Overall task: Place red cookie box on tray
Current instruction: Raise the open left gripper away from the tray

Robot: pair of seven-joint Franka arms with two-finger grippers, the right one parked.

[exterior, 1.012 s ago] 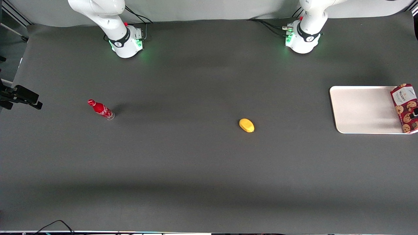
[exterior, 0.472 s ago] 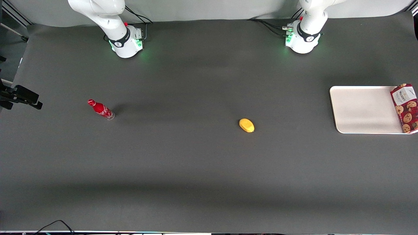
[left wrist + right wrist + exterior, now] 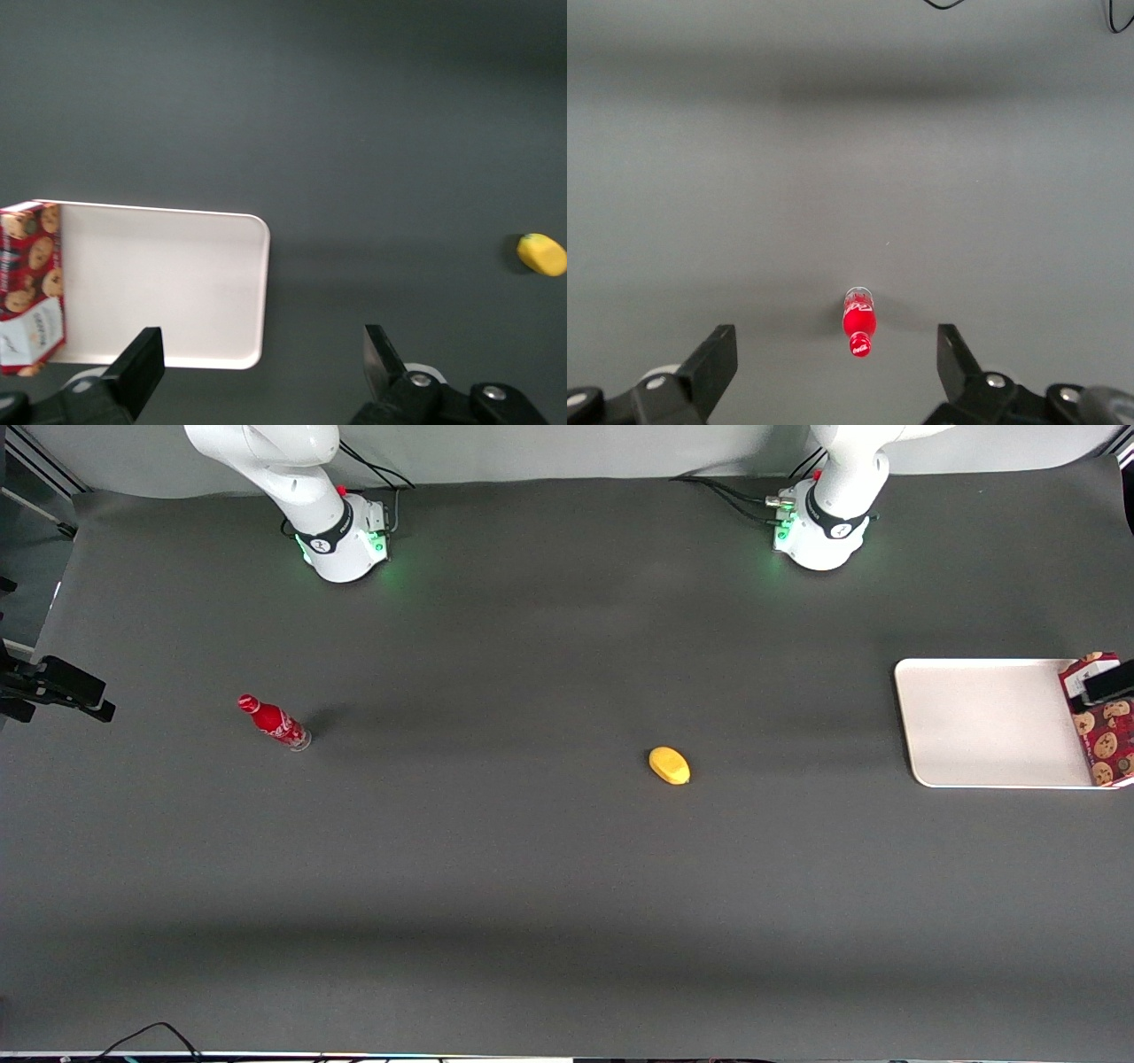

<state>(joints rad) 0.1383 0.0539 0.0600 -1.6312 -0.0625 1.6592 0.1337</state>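
Note:
The red cookie box [image 3: 1107,735] lies on the cream-white tray [image 3: 983,722], along the tray's end toward the working arm's end of the table. Its white label end is farther from the front camera. In the left wrist view the box [image 3: 31,283] sits at one end of the tray [image 3: 159,283]. My left gripper [image 3: 261,350] hangs well above the tray's corner, open and holding nothing. In the front view a dark part of the gripper [image 3: 1107,685] covers the box's label end.
A yellow lemon-like object [image 3: 669,765] lies on the dark mat near the table's middle and also shows as the yellow object [image 3: 541,254] in the left wrist view. A small red bottle [image 3: 273,722] lies toward the parked arm's end.
A gripper fingertip that showed over the box's middle one second ago is gone. A dark part of the gripper now covers the box's label end. The box has not moved on the tray.

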